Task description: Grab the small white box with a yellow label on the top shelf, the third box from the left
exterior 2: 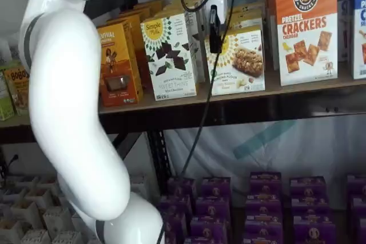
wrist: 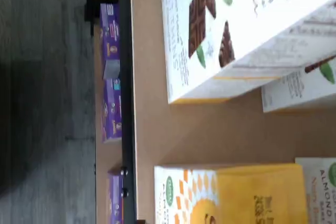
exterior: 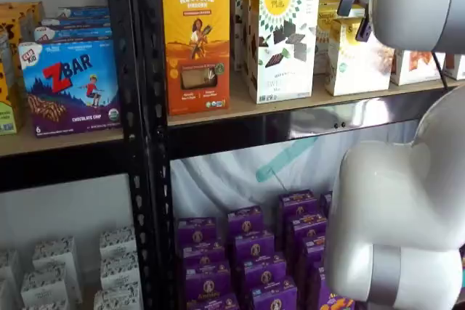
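Jaws: state unclear, fingers [exterior 2: 215, 30] side-on | small white box [exterior 2: 237, 61] directly behind, on top shelf [exterior 2: 240, 96]

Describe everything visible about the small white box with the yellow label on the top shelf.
The small white box is a short carton with a round yellow sunburst logo, a tan food picture below and a yellow top panel. It stands upright on the top shelf, beside the taller chocolate-patterned box. The gripper hangs before its upper left; contact is unclear.
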Robot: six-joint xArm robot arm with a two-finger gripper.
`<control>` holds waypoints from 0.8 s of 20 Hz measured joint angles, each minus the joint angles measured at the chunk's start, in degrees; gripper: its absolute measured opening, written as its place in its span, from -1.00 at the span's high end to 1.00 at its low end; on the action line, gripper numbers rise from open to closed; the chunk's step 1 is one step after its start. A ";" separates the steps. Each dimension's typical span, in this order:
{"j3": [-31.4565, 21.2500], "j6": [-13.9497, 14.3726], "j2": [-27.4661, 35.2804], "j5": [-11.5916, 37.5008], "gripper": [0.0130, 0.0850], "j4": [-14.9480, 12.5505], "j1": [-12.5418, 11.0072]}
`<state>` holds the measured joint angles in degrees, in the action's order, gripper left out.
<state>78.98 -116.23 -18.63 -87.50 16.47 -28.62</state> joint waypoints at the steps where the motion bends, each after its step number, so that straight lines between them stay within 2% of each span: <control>1: -0.43 -0.08 -0.03 0.36 -1.00 -0.33 0.09; 7: 1.09 0.70 2.37 -2.43 -1.00 -4.11 1.38; 16: 3.21 2.76 4.59 -4.31 -1.00 -7.83 3.88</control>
<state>82.19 -113.47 -14.04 -91.82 8.64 -24.74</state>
